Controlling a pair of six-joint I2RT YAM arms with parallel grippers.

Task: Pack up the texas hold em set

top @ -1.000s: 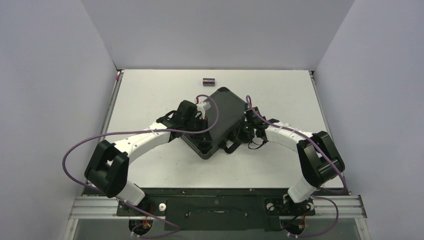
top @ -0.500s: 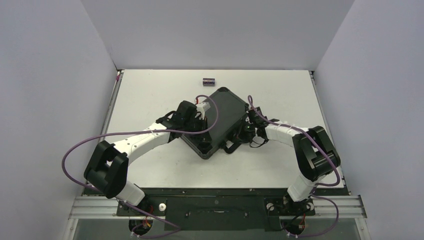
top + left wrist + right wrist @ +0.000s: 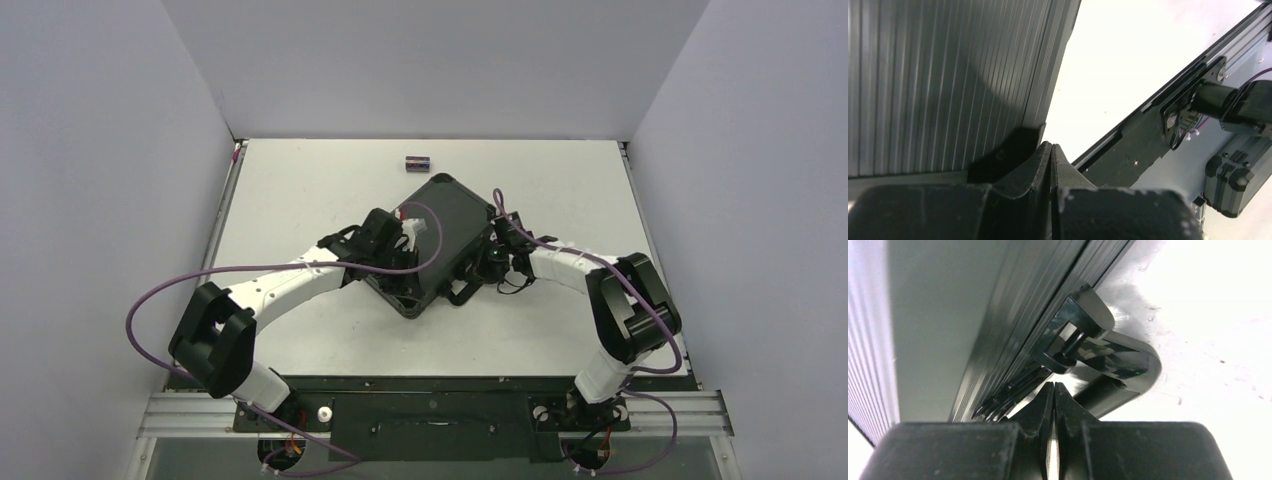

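Note:
The black hard briefcase (image 3: 448,212) lies shut and turned cornerwise in the middle of the table. Its ribbed lid fills the left part of each wrist view (image 3: 938,315). My left gripper (image 3: 400,268) is shut and empty, its tips (image 3: 1051,147) at the case's left edge near a corner. My right gripper (image 3: 482,262) is shut and empty, its tips (image 3: 1054,386) just short of the case's handle (image 3: 1128,367) on the right side. One small dark chip stack (image 3: 417,162) lies on the table beyond the case. The triangular tokens are out of view.
The white table (image 3: 300,190) is walled by grey panels at left, back and right. The black base rail (image 3: 430,395) runs along the near edge and also shows in the left wrist view (image 3: 1148,125).
My left gripper has moved toward the table's near edge, still over the case's left edge. The right arm's elbow drew in slightly; its gripper stays by the handle. The case has barely moved.

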